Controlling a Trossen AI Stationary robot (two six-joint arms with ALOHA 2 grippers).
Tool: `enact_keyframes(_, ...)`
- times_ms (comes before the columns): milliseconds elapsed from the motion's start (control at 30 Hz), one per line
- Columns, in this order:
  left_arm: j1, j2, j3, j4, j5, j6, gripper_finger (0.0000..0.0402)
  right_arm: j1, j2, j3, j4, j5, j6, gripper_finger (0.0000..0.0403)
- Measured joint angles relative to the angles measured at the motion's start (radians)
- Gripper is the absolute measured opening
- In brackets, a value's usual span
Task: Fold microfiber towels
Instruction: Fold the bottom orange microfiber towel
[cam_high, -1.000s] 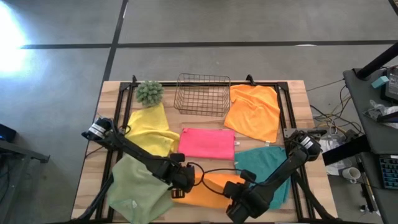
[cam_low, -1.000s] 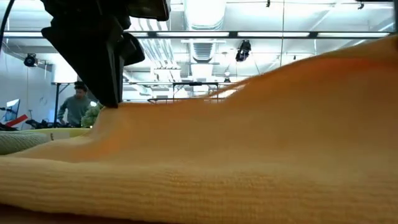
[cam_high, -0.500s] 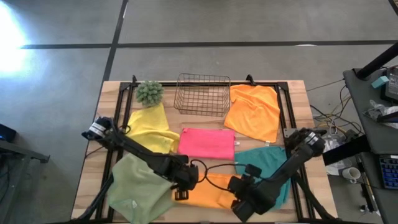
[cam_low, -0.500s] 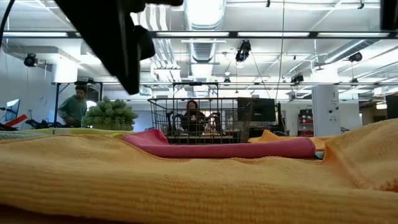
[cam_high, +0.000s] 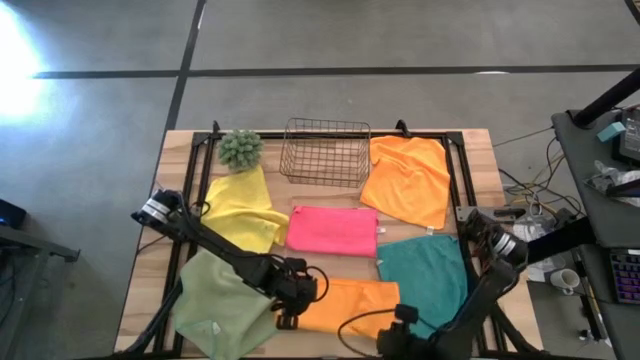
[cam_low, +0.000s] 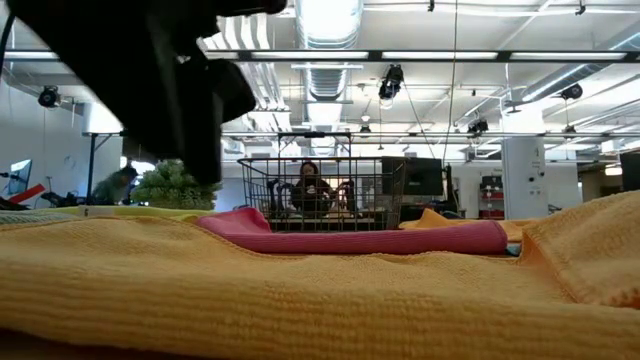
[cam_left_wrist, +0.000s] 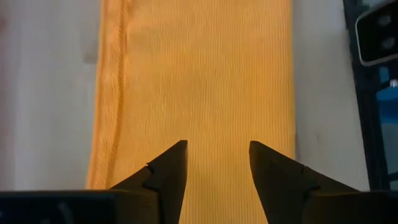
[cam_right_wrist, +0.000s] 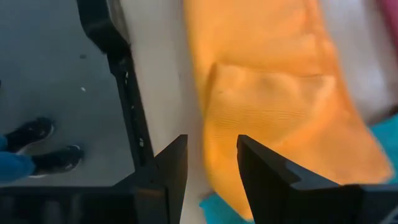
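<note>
A folded orange microfiber towel (cam_high: 350, 305) lies flat near the table's near edge; in the low view it is the orange towel (cam_low: 320, 290) across the front. My left gripper (cam_high: 292, 302) stands open just above its left end, fingers (cam_left_wrist: 168, 174) pointing down over the cloth (cam_left_wrist: 199, 74). My right gripper (cam_right_wrist: 211, 152) is open off the towel's right end (cam_right_wrist: 267, 112), by the table's near edge (cam_high: 398, 335). A folded pink towel (cam_high: 333, 230) lies behind the orange one. Yellow (cam_high: 245, 208), sage (cam_high: 220, 315), teal (cam_high: 425, 280) and another orange towel (cam_high: 407, 180) lie spread around.
A copper wire basket (cam_high: 325, 152) and a spiky green ball plant (cam_high: 240, 148) stand at the far edge. A black frame (cam_right_wrist: 127, 112) runs along the near edge, with a person's shoes (cam_right_wrist: 37, 143) on the floor beyond. People show in the room behind (cam_low: 310, 190).
The orange towel, held raised across the low view a second ago, has come down and lies flat and folded. My right gripper has let go and gone toward the table's near right corner. My left gripper has tipped a little over the towel's left end.
</note>
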Motion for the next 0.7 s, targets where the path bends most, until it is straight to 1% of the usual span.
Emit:
enact_keyframes(133,-0.001,0.000,-0.027,0.000,0.002,0.000,0.0157,0.001,0.072,0.002,0.041,0.000,-0.026,0.0130)
enact_keyframes(233,-0.001,-0.001,-0.031,0.006,0.002,0.000,0.0157,0.001,0.103,0.002,0.042,0.002,-0.030,0.0130)
enact_keyframes(400,-0.002,-0.001,-0.036,0.004,0.003,0.000,0.0157,-0.009,0.118,0.003,0.054,0.033,-0.028,0.0130)
enact_keyframes(700,-0.002,-0.001,-0.045,0.003,0.004,0.000,0.0157,-0.054,0.139,0.003,0.065,0.058,-0.173,0.0124)
